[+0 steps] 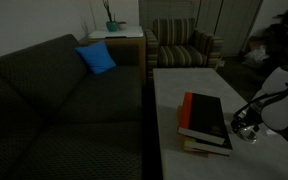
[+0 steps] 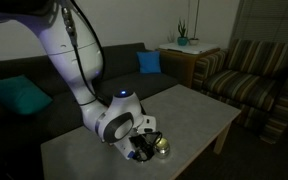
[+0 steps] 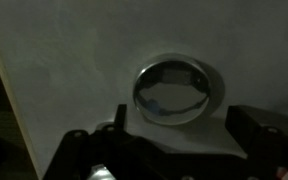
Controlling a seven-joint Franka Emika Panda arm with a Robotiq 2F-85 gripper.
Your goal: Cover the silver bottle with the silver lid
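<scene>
My arm (image 2: pixel 76 60) is glossy white, built of rounded segments with darker seams at the joints. A black cable (image 2: pixel 71 28) runs along it. A small blue light (image 2: pixel 121 97) glows near my wrist, and my gripper (image 2: pixel 149 148) is black.

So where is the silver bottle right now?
The silver bottle stands on the table, just right of the book stack in an exterior view, at the gripper.
</scene>
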